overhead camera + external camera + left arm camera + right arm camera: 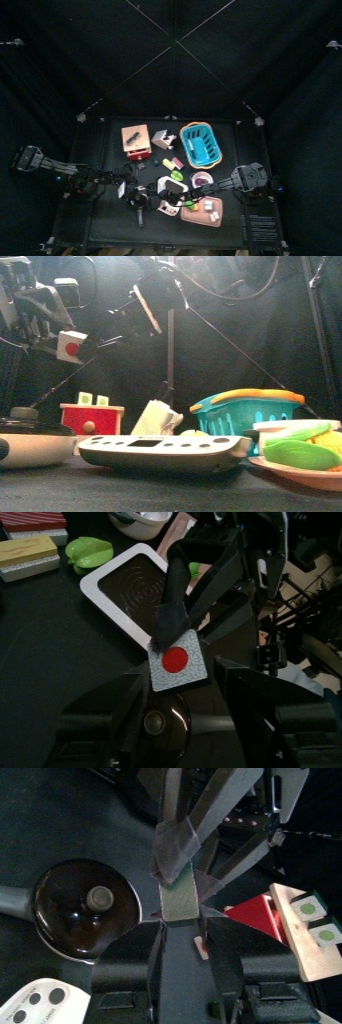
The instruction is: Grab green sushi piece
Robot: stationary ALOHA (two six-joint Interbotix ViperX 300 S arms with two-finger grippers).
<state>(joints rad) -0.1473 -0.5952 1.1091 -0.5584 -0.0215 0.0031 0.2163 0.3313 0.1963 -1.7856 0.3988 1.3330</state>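
Observation:
A square sushi piece [70, 346] with a white face and a red dot hangs high above the table's left side. In the left wrist view the sushi piece [178, 664] sits just beyond my left gripper's [181, 680] open jaws. The right arm reaches across the middle. In the right wrist view my right gripper [177, 910] has its jaws drawn together on a grey-green strip [177, 896], which looks like the same piece seen from its side. In the front view the right gripper's fingertip [104, 345] touches the piece's right edge.
Below the grippers are a black lidded pan [87, 903], also in the front view [24, 448], and a wooden box with a red drawer. A white flat device [160, 451], a blue basket [254, 414] and a pink plate [321, 476] of green food stand to the right. A green leaf [90, 552] lies by a white board [127, 582].

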